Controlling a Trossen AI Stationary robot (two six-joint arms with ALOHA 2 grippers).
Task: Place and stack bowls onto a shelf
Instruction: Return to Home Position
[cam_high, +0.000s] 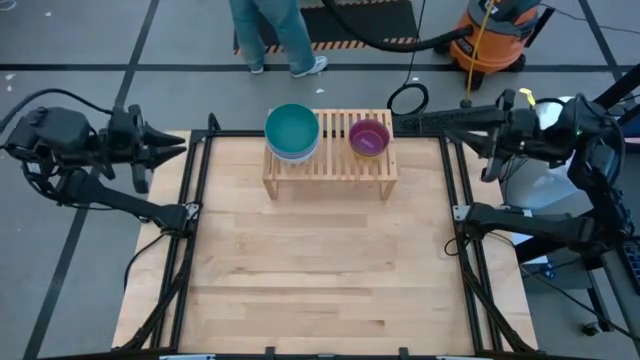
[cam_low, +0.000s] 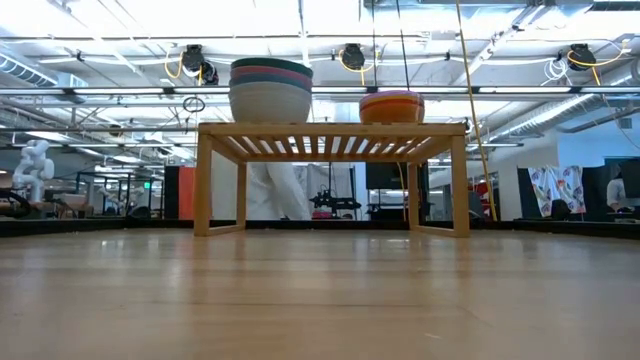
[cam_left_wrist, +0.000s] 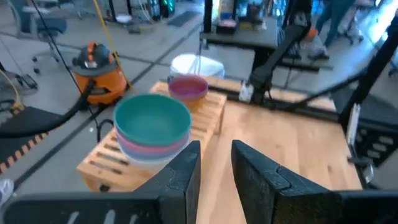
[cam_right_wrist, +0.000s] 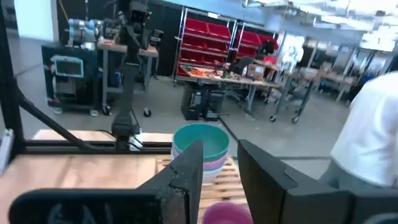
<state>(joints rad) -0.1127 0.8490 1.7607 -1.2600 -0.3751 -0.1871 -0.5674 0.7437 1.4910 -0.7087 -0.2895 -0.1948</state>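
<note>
The light-wood shelf (cam_high: 330, 160) stands on its legs at the table's far edge. On its left part sits a stack of bowls with the large teal bowl (cam_high: 292, 130) on top, pink and pale ones under it (cam_low: 270, 90). On its right part sits a smaller stack topped by a purple bowl (cam_high: 369, 138), orange-red from the side (cam_low: 391, 106). My left gripper (cam_high: 178, 149) hovers open off the table's far-left corner, pointing at the shelf. My right gripper (cam_high: 478, 135) hovers open at the far-right corner. Both stacks show past the left fingers (cam_left_wrist: 152, 124) and the right fingers (cam_right_wrist: 200, 144).
Bare wooden table top (cam_high: 320, 270) stretches from the shelf to the near edge. Black frame rails (cam_high: 195, 230) run along both sides. Beyond the far edge stand a person (cam_high: 275, 35) and an orange shop vacuum (cam_high: 495, 40) with a black hose.
</note>
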